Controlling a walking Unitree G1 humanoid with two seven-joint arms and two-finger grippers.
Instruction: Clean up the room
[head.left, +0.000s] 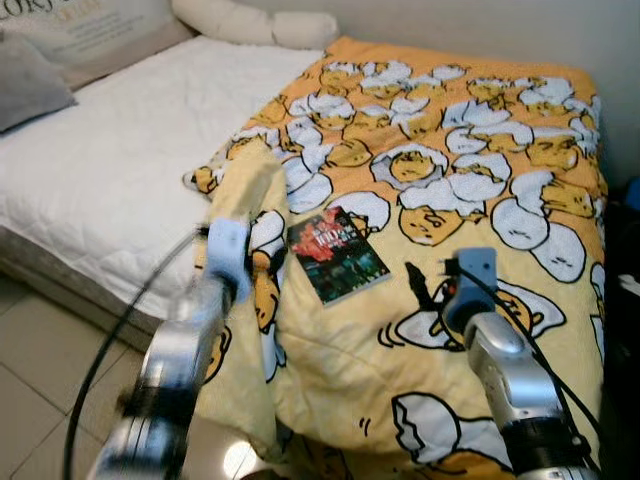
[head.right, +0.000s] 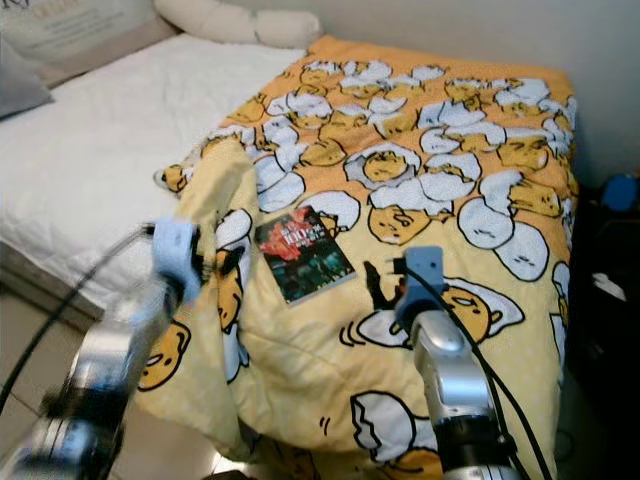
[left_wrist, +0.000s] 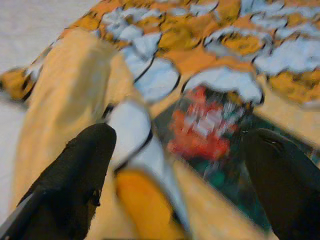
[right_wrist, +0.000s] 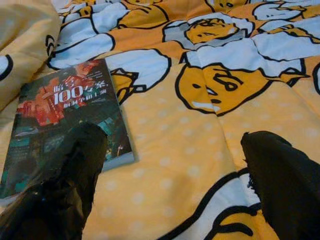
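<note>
While both arms reach over the bed (head.left: 120, 190), I hold the right gripper (right_wrist: 170, 180) with fingers spread wide and empty, low over the quilt (head.left: 480, 150); the book (head.left: 337, 255) lies flat just beside and partly under its left finger (right_wrist: 75, 170), so I judge it the likely next pickup. My left gripper (left_wrist: 175, 185) is also spread, pinching nothing, with a raised fold (head.left: 245, 195) of quilt between its fingers and the book just beyond. The quilt lies rumpled and half pulled back, leaving bare mattress well off to the left.
</note>
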